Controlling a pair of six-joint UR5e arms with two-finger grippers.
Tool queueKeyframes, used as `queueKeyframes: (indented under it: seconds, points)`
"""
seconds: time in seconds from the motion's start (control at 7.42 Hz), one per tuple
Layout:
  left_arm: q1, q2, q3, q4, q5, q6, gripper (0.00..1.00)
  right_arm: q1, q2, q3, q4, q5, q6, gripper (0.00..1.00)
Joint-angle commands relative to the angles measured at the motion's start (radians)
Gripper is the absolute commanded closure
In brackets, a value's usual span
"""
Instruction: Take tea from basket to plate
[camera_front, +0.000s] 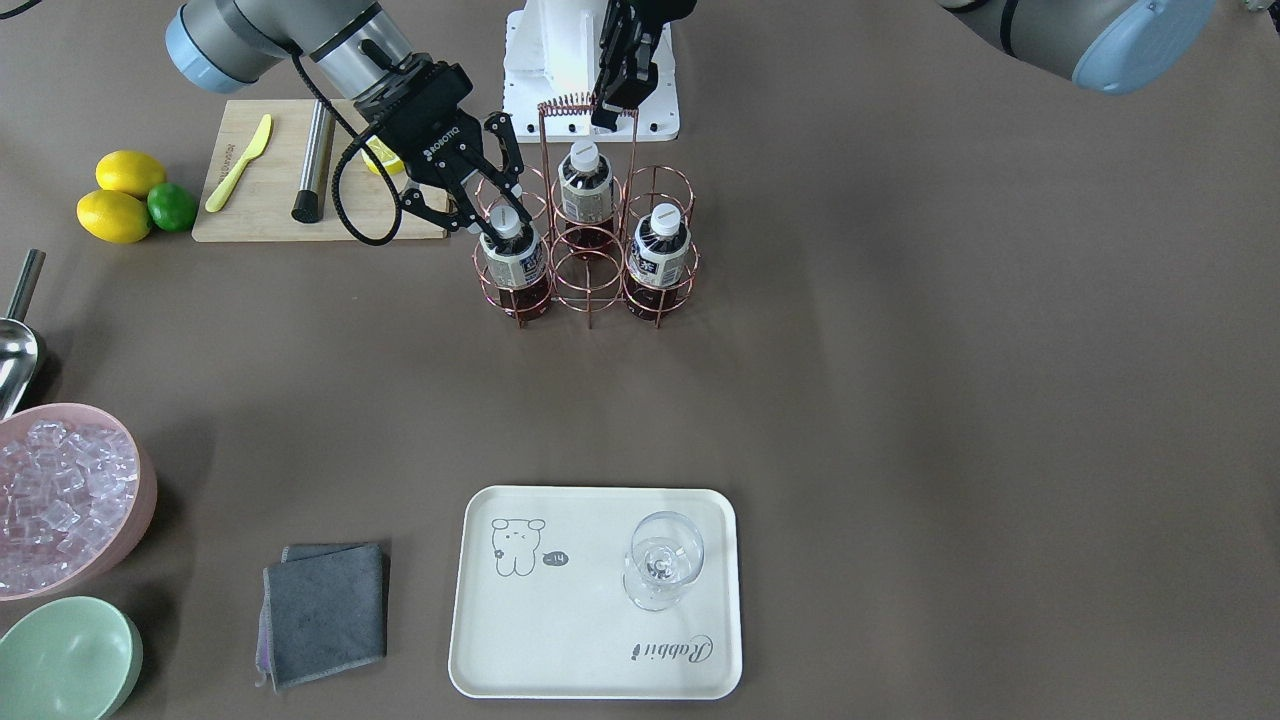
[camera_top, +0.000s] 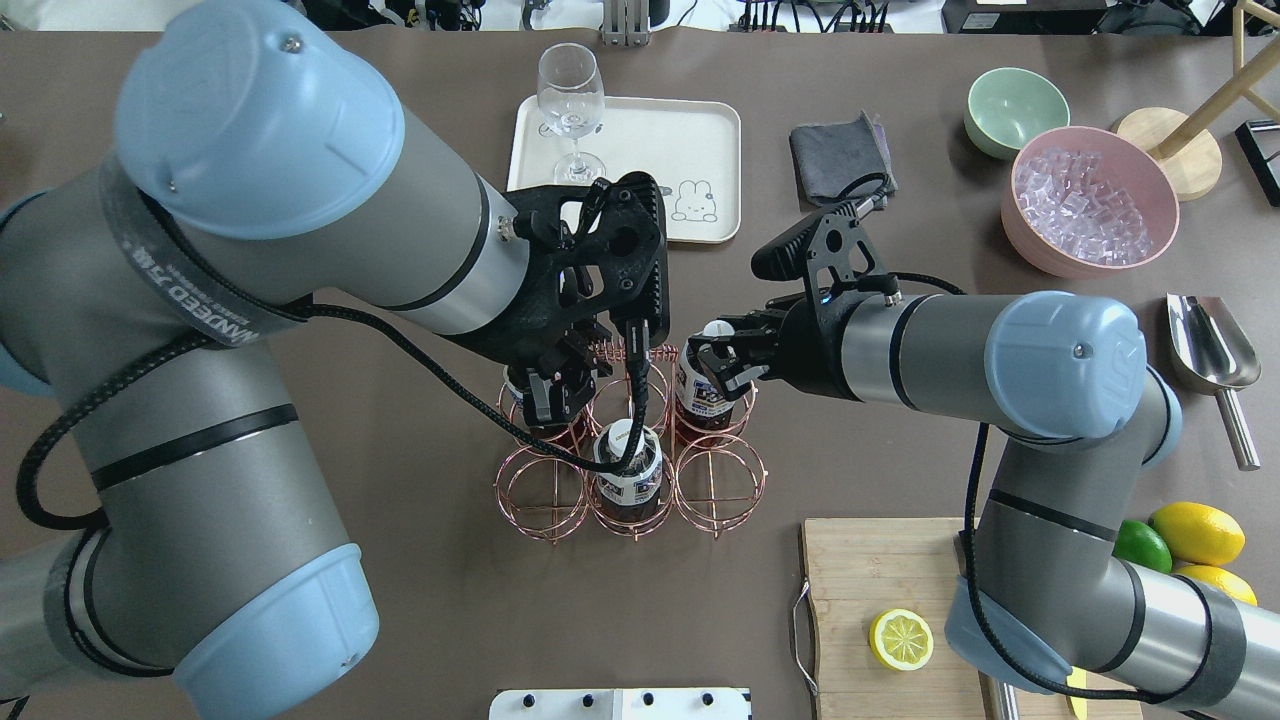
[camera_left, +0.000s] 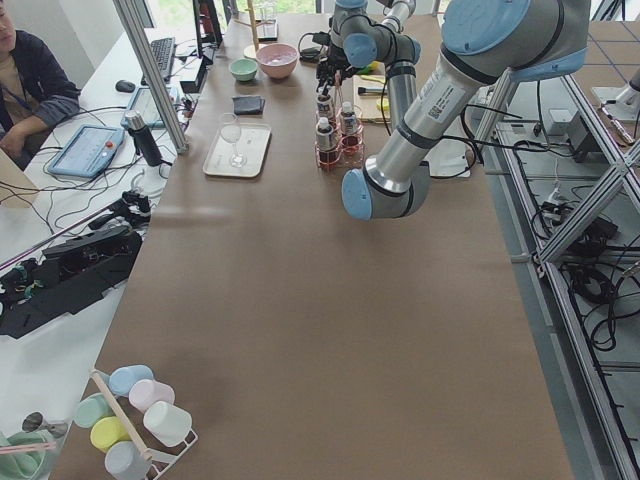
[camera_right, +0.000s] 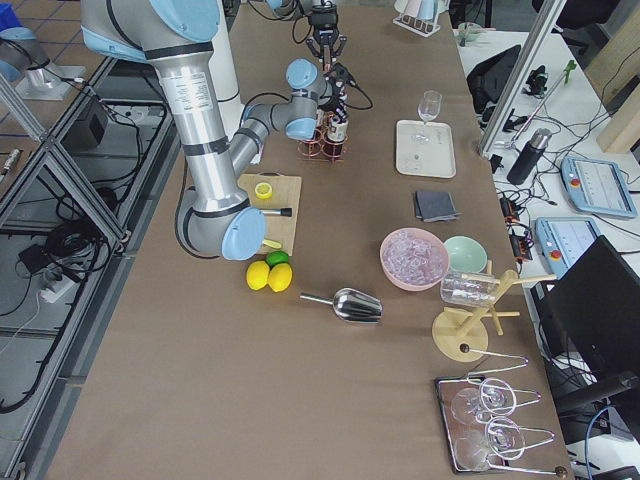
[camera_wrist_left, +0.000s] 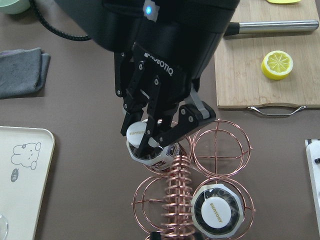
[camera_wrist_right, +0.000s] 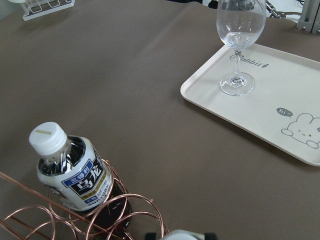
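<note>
The copper wire basket (camera_front: 590, 272) (camera_top: 535, 495) stands mid-table with three tea bottles in its cells. My right gripper (camera_front: 503, 218) (camera_top: 712, 358) (camera_wrist_left: 145, 142) is shut on the neck and white cap of one tea bottle (camera_front: 515, 262) (camera_wrist_left: 141, 134), which still stands in its corner cell. Two more bottles (camera_front: 585, 185) (camera_front: 658, 250) sit in other cells. My left gripper (camera_front: 612, 110) (camera_top: 560, 395) is shut on the coil-wrapped handle (camera_front: 568, 103) (camera_wrist_left: 177, 195). The cream plate (camera_front: 590, 660) (camera_top: 700, 140) (camera_wrist_right: 280, 85) lies across the table from the basket.
A wine glass (camera_front: 662, 560) stands on the plate. A folded grey cloth (camera_front: 325, 610), a green bowl (camera_front: 65, 660) and a pink bowl of ice (camera_front: 60, 500) lie beside it. The wooden cutting board (camera_front: 250, 200), lemons and a lime (camera_front: 171, 208) are near the right arm.
</note>
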Motion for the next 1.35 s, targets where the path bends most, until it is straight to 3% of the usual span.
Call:
queueKeyframes:
  seconds: [0.0,0.27,0.67,0.94,1.21]
  points:
    - [-0.001,0.001,0.002,-0.005,0.001,-0.003,1.00,0.109,0.107,0.097,-0.266,0.146,0.009,1.00]
    - [-0.001,0.000,0.000,-0.005,-0.002,-0.003,1.00,0.174,0.180,0.128,-0.378,0.216,0.009,1.00]
    - [-0.001,0.001,0.003,-0.005,-0.002,-0.001,1.00,0.298,0.183,0.147,-0.400,0.335,0.003,1.00]
    - [-0.001,0.001,0.003,-0.008,-0.002,-0.001,1.00,0.329,0.183,0.061,-0.358,0.308,-0.006,1.00]
    - [-0.010,0.000,-0.006,-0.008,-0.003,0.000,1.00,0.388,0.180,-0.154,-0.136,0.261,-0.072,1.00]
